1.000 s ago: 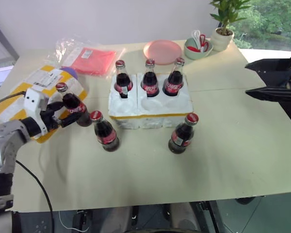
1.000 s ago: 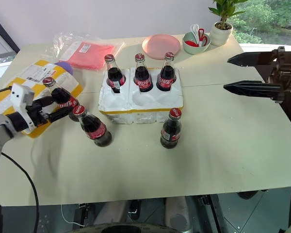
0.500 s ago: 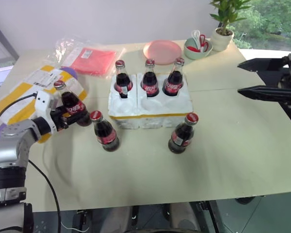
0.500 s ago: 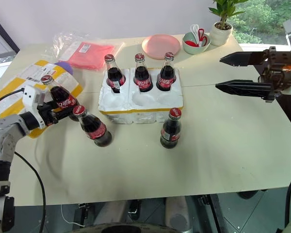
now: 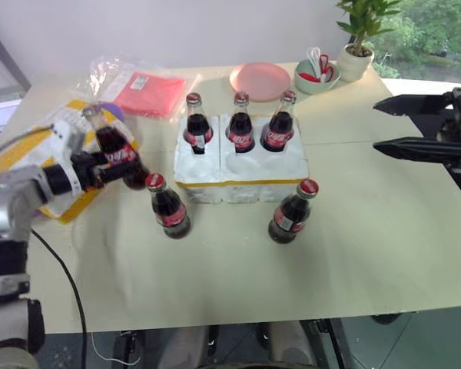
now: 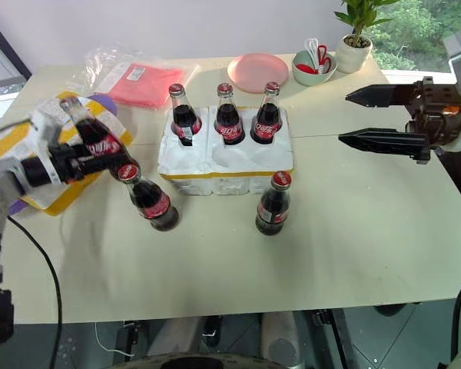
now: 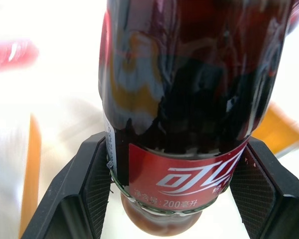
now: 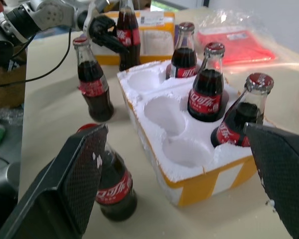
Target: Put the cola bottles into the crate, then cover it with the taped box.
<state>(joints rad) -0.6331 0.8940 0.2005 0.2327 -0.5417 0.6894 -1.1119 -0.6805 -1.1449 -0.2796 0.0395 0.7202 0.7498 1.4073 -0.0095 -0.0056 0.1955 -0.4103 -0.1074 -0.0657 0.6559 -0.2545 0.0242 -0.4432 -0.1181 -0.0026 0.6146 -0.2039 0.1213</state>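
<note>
Bottle 4 held by left gripper [image 5: 107,167], clear of counter [image 5: 353,254].
Left jaws clamped on cola bottle [image 5: 117,151]; right gripper [image 6: 369,117] jaws spread, empty. Next: bottle to be lowered upright into crate [image 5: 240,181] front socket.

Three bottles [image 5: 240,121] stand in the crate's [image 5: 240,172] back row; two more stand on the table [image 5: 369,231] before it — one [image 5: 167,206] front-left, one [image 5: 291,212] front-right. The box [image 5: 58,157] lies far left.

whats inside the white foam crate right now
Three cola bottles stand in the far row of the crate. The three near sockets are empty. The seated bottles' bases are hidden inside the foam.
</note>
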